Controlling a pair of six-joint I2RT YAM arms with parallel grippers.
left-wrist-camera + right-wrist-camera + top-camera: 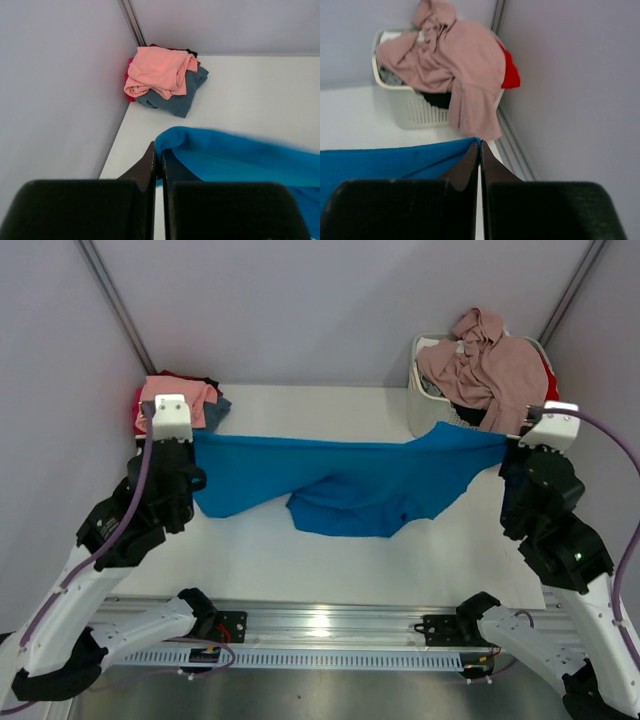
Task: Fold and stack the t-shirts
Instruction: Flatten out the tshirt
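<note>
Left hand (158, 152) and right hand (480, 147) each clench an edge of the bright blue t-shirt (340, 485), stretched between them and sagging toward the desk (250, 560); I fear these thin pinches slip if I pull wider.

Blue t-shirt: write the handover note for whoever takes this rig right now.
Left gripper: shut on the blue t-shirt, left edge.
Right gripper: shut on its right edge. The shirt hangs stretched between them, its middle sagging to the table.
Done: pile in the far left corner, salmon pink t-shirt on top.
Left: fold and stack the blue one, then the mauve-pink t-shirt and others in the white basket.
</note>
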